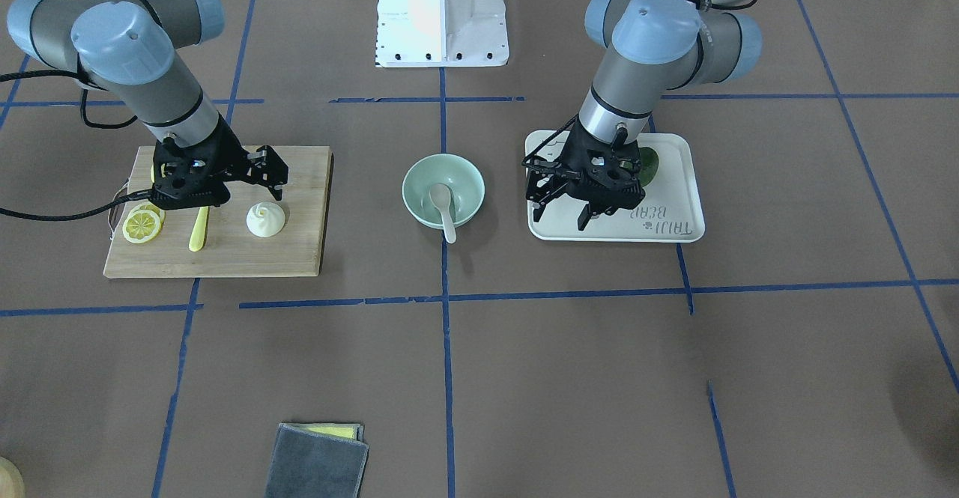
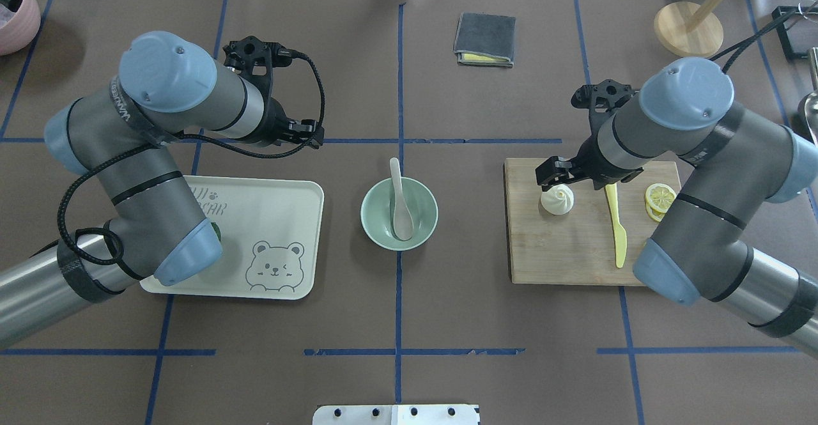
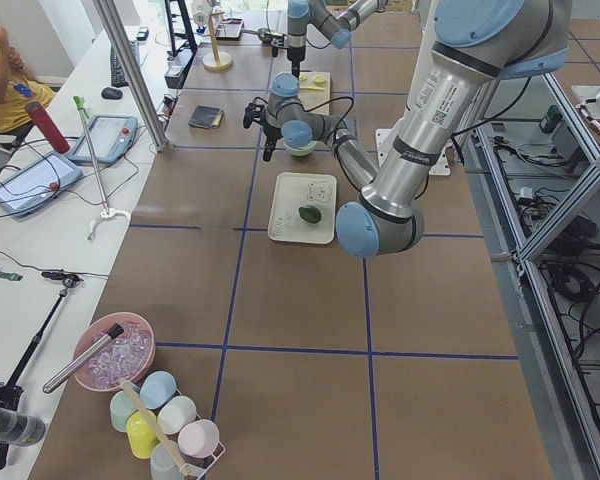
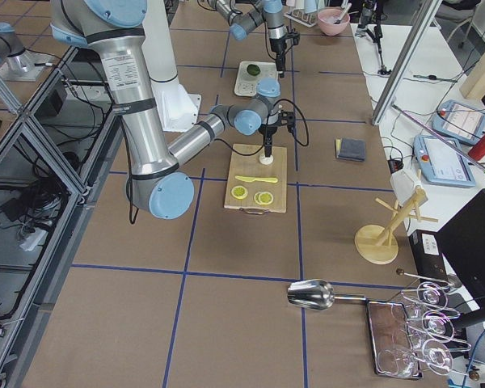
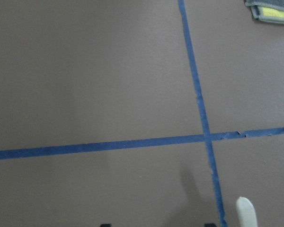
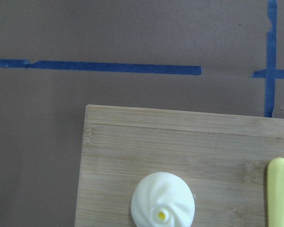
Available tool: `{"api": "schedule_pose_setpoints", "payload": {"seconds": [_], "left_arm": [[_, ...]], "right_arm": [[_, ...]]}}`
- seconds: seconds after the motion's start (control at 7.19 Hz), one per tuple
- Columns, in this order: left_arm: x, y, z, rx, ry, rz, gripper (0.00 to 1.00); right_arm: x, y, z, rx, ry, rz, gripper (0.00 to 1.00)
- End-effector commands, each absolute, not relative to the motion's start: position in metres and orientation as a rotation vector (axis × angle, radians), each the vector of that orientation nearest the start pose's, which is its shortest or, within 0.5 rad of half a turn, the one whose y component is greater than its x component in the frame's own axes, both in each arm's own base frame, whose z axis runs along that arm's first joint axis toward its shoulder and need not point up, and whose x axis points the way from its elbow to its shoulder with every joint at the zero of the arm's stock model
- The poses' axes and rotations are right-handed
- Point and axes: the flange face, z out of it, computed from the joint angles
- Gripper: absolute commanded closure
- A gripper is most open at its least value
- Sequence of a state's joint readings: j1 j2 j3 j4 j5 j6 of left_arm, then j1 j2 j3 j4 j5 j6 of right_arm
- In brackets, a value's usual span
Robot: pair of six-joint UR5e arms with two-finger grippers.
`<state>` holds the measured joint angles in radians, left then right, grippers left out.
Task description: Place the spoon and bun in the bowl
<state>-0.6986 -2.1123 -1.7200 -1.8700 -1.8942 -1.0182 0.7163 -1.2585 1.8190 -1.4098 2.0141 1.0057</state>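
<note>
Jaws apart, the right pincer (image 1: 271,177) hovers close over the bun (image 1: 265,219) on the wooden board (image 1: 300,251). The bun looks light, soft and easily dented, so a gentle hold across its round flanks seems wisest. The spoon (image 1: 443,210) lies in the bowl (image 1: 419,176). The left pincer (image 1: 559,215), spread and empty, hangs just past the edge of the tray (image 1: 674,221).

bowl (image 1: 464,182) 1 | spoon (image 1: 443,206) 1 | bun (image 1: 265,219) 1 | knife (image 1: 198,230) 1 | tray (image 1: 674,183) 1
</note>
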Motion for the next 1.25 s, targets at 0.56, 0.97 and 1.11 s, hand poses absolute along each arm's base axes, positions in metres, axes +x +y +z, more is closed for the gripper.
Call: {"api": "schedule_pose_setpoints", "payload": {"seconds": [0.56, 0.97, 1.11], "left_arm": [[0.433, -0.499, 0.244, 0.337, 0.969, 0.026, 0.28], [0.431, -0.497, 0.238, 0.340, 0.977, 0.023, 0.28], [0.430, -0.496, 0.237, 0.341, 0.978, 0.023, 0.28]], "right_arm": [[-0.436, -0.461, 0.390, 0.086, -0.734, -0.023, 0.01], [-0.437, -0.460, 0.393, 0.080, -0.732, -0.019, 0.01], [-0.437, -0.460, 0.393, 0.080, -0.732, -0.019, 0.04]]}}
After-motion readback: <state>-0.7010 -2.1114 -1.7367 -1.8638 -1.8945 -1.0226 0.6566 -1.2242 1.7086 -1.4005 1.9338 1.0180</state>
